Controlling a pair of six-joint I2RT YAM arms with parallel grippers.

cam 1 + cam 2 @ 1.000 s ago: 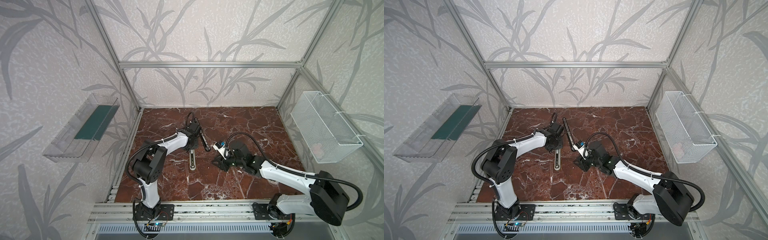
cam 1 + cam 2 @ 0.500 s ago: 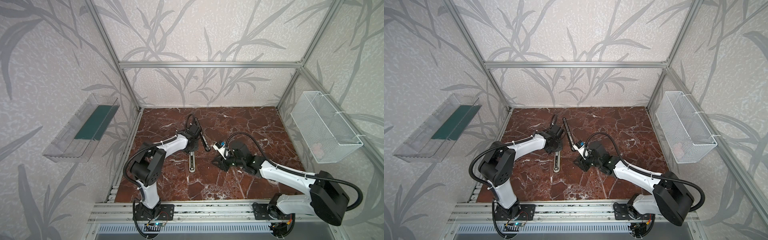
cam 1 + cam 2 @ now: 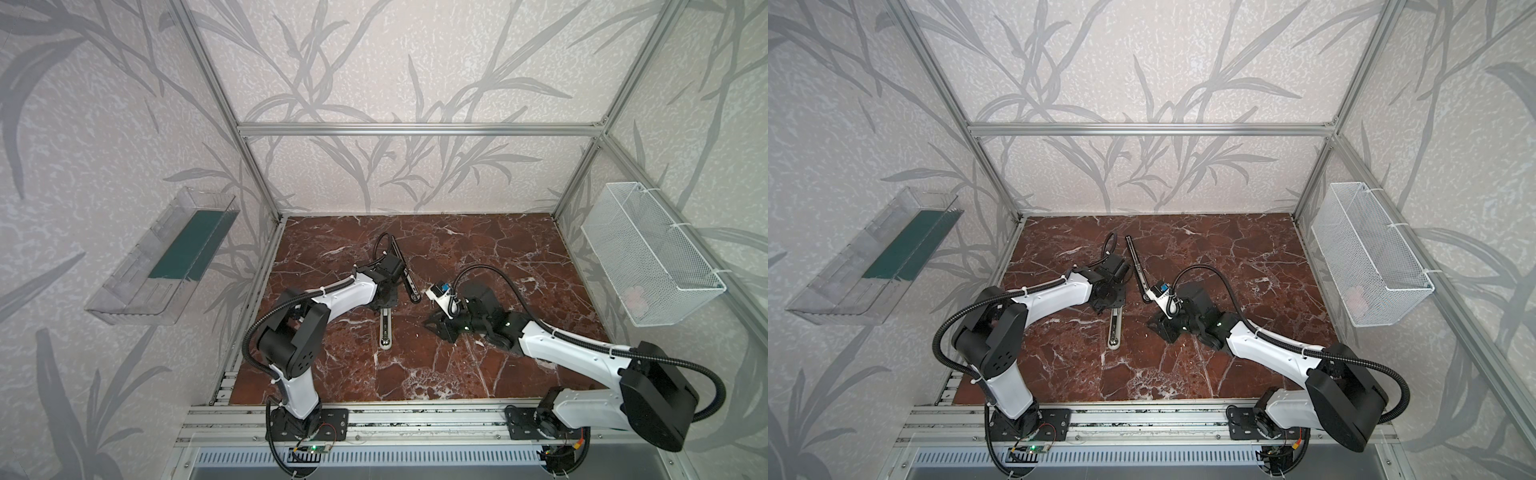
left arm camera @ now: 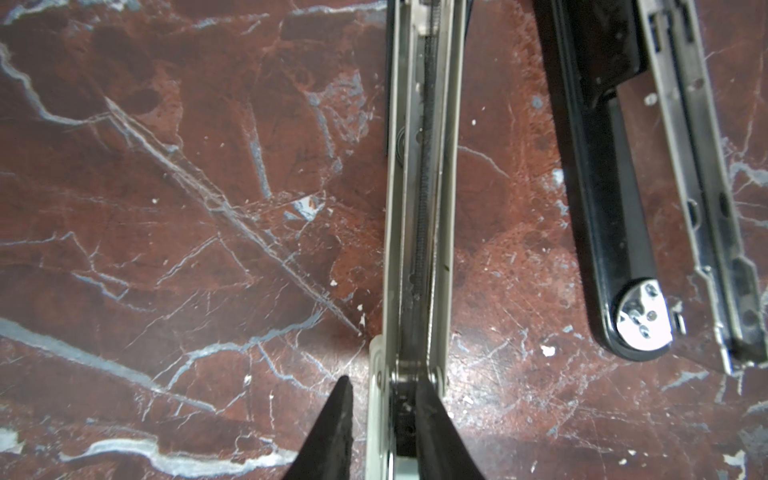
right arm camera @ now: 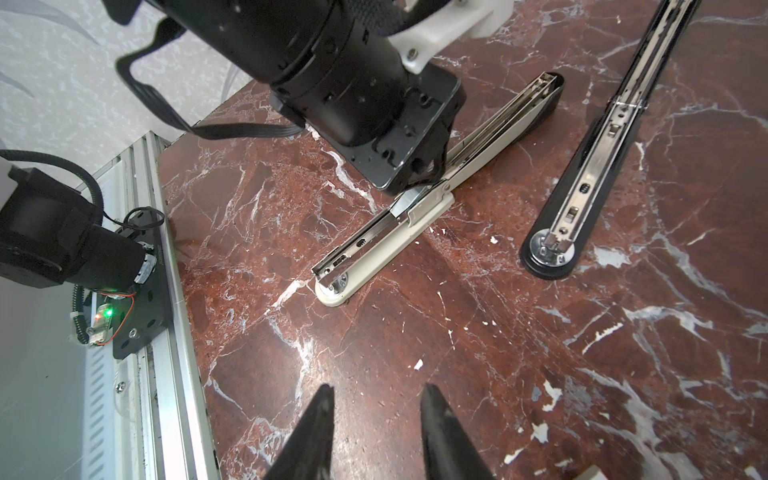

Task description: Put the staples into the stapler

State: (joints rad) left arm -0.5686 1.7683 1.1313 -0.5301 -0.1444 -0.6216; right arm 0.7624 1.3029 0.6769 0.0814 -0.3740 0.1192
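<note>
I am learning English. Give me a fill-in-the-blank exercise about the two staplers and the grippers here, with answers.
Beside the white stapler lies a second stapler, whose colour is ___.
The left gripper is at the hinge of the ___ stapler.
Between the fingers of the right gripper there is ___.
In both top views the wire basket hangs on the ___ wall.
Missing words: black; white; nothing; right

1. The left arm (image 3: pixel 345 293) has white shells between black joint housings; the right arm (image 3: pixel 569 345) matches.
2. A black ribbed cable (image 3: pixel 722 392) loops along each; white zip ties bind it.
3. The black base plate (image 5: pixel 153 291) carries screws.
4. The right gripper (image 5: pixel 379 390) fingers are black, tapered.
</note>
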